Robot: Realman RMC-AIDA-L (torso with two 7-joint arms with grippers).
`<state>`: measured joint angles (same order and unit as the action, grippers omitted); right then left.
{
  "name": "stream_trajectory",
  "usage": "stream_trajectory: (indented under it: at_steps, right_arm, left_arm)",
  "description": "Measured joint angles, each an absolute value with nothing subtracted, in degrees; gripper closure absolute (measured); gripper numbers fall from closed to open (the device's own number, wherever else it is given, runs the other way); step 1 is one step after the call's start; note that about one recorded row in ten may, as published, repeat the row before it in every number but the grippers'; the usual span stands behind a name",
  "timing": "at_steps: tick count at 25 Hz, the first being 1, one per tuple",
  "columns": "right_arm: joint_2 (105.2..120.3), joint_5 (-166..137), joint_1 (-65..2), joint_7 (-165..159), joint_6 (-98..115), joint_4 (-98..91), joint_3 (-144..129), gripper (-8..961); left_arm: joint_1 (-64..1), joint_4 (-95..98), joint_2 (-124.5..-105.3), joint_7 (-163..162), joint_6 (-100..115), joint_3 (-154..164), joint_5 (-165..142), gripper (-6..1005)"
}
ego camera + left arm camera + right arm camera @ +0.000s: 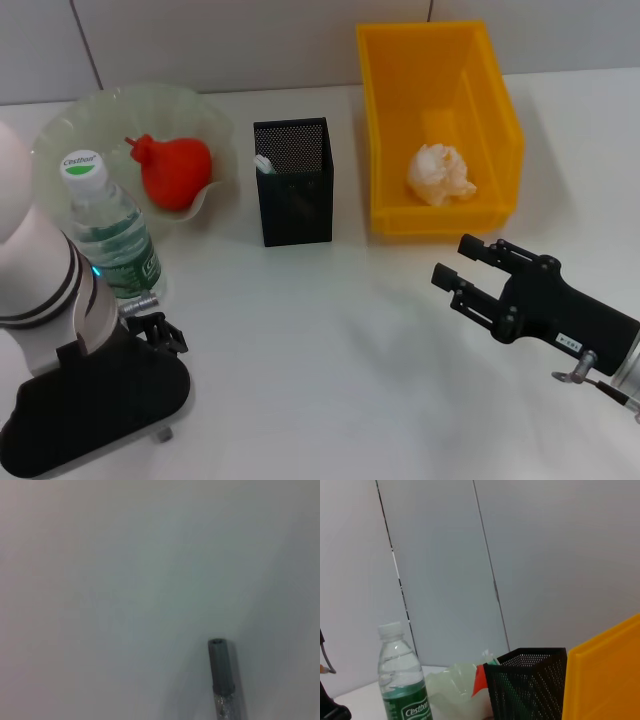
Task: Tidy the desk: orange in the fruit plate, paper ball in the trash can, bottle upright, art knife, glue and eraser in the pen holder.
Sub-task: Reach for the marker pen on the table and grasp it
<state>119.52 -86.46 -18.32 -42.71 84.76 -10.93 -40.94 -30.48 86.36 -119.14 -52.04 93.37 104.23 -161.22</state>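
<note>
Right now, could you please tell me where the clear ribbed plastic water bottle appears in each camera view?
Head view: the clear ribbed plastic water bottle stands upright at the left, in front of the pale green scalloped fruit plate.
Left wrist view: not in it.
Right wrist view: upright at the lower left.
Shared landmark: the square black mesh pen holder, also in the right wrist view.

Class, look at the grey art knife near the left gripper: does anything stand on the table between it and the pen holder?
Nothing visible blocks it. The art knife lies under the left arm; the pen holder stands across bare table, the bottle off to the side.
</note>
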Motion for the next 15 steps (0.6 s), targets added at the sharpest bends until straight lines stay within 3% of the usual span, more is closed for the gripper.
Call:
stream_trajectory:
  at_steps: [15]
  right_arm:
    - [119.56, -86.5, -18.1, -42.7, 85.0, -10.9, -41.0, 371]
  left_arm:
    - [-30.2, 85.9, -119.18, -53.4, 92.2, 104.9, -161.0, 375]
